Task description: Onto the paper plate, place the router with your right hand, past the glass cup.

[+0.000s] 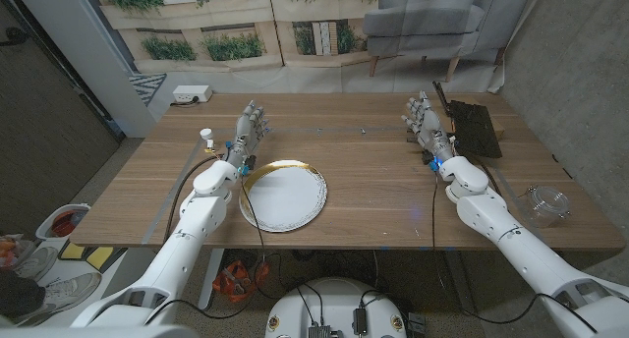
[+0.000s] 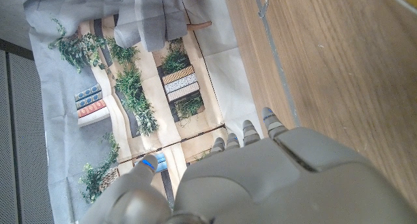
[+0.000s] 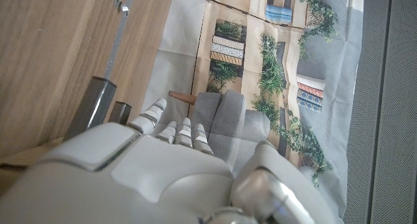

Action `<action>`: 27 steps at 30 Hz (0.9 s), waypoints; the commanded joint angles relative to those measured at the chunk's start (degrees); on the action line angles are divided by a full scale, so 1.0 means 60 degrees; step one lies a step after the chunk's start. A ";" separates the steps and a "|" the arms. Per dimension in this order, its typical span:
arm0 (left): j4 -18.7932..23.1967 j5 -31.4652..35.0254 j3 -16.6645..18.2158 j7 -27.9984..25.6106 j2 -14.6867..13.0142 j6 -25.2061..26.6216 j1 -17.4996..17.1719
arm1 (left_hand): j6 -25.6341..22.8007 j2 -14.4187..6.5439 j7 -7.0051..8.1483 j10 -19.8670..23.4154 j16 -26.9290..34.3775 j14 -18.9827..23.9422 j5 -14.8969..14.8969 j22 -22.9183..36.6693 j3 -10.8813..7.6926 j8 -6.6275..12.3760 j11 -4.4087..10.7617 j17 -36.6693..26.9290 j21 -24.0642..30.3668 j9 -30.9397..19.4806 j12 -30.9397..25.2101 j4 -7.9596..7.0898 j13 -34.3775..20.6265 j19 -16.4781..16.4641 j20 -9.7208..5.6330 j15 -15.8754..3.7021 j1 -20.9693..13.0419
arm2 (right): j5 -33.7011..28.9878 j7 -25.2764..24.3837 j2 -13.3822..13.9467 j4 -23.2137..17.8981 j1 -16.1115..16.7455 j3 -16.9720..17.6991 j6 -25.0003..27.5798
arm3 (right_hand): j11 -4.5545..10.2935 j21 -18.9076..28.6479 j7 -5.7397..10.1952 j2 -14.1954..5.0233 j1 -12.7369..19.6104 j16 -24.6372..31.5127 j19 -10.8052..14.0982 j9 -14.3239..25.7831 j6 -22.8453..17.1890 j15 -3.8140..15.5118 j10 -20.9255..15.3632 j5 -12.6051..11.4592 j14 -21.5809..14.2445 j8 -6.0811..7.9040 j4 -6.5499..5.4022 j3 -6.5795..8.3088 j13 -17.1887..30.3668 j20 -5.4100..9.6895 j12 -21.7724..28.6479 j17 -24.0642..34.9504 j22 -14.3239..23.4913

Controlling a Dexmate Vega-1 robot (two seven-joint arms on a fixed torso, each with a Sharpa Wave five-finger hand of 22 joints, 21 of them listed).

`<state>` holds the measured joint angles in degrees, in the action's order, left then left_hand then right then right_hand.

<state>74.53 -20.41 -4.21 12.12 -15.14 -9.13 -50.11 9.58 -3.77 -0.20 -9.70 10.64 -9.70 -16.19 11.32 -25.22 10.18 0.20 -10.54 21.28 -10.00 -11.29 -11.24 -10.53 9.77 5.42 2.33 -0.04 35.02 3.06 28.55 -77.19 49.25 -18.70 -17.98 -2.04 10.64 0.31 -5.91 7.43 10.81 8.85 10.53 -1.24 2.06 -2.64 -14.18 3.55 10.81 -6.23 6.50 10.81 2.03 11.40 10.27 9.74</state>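
**Waiting at the desk, both hands holding nothing**

Standing on either side of the wooden desk (image 1: 383,181), the robot's two hands are reaching away from its body with fingers apart and nothing in them. The left hand (image 1: 248,130) is hovering just beyond the far-left rim of the plate (image 1: 283,195), which is lying white and gold-edged on the left half of the desk, near the front edge. The right hand (image 1: 424,122) is sitting on the right side, released, just beside the router (image 1: 475,128), a dark flat device lying at the far right corner with antennas sticking out; whether the fingers are touching it cannot be told. In the right wrist view the right hand's fingers (image 3: 176,129) are showing spread, with two dark upright pieces of the router (image 3: 98,103) just past them. The cup (image 1: 546,204), clear glass, is standing at the desk's right edge, nearer the robot than the router and well apart from the plate. A small white object (image 1: 206,135) is resting near the left hand.
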 commanded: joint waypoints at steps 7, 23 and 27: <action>0.0151 0.0250 0.0145 0.0088 0.0120 0.0102 -0.0010 | 0.1430 -0.1086 0.0017 -0.2086 0.0067 -0.2021 -0.0047 0.0043 -0.0027 0.0062 0.0027 -0.0049 0.0014 -0.0030 -0.0058 0.0014 -0.0029 0.0825 0.0042 0.0021 0.0005 | 0.0009 -0.0181 0.0214 -0.0462 0.0314 0.0199 -0.0234 | 0.0016 0.0061 -0.0041 0.0021 0.0065 0.0047 0.0076 0.0028 -0.0099 -0.0014 -0.0125 -0.0055 0.0078 0.0053 0.0031 0.0057 0.0031 0.0007 -0.0010 0.0041 0.0015; 0.0225 0.0294 0.0123 0.0154 0.0127 0.0126 -0.0004 | 0.1425 -0.1087 0.0019 -0.2080 0.0067 -0.2021 -0.0050 0.0043 -0.0021 0.0065 0.0000 -0.0049 0.0006 -0.0030 -0.0061 0.0014 -0.0029 0.0828 0.0045 0.0013 0.0004 | -0.0140 -0.0496 0.0578 -0.0934 0.0628 0.0383 -0.0320 | 0.0011 0.0061 -0.0054 0.0064 0.0110 0.0043 0.0085 0.0027 -0.0125 -0.0016 -0.0148 -0.0053 0.0072 0.0060 0.0077 0.0060 0.0031 0.0002 -0.0006 0.0034 0.0014; 0.0220 0.0307 0.0117 0.0161 0.0125 0.0131 0.0012 | 0.1423 -0.1088 0.0022 -0.2090 0.0070 -0.2014 -0.0051 0.0043 -0.0020 0.0066 -0.0005 -0.0048 0.0007 -0.0030 -0.0057 0.0014 -0.0029 0.0822 0.0040 0.0024 0.0004 | -0.0208 -0.0625 0.0694 -0.1084 0.0700 0.0420 -0.0256 | 0.0014 0.0062 -0.0052 0.0075 0.0132 0.0041 0.0090 0.0026 -0.0144 -0.0015 -0.0152 -0.0053 0.0070 0.0066 0.0097 0.0064 0.0031 0.0000 -0.0008 0.0031 0.0014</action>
<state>75.62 -18.83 -3.47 12.86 -14.41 -8.49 -50.11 9.58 -3.77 -0.20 -9.69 10.64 -9.70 -16.19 11.31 -25.21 10.17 0.20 -10.53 21.28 -10.00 -11.29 -11.24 -10.52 9.77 5.42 2.33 -0.04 34.62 0.88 31.13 -81.68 52.26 -16.86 -19.62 -1.72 10.64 0.00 -5.51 7.82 10.80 8.84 10.53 -1.54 2.06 -2.96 -14.18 3.55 10.81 -5.99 6.74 10.80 2.03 11.40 10.26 9.74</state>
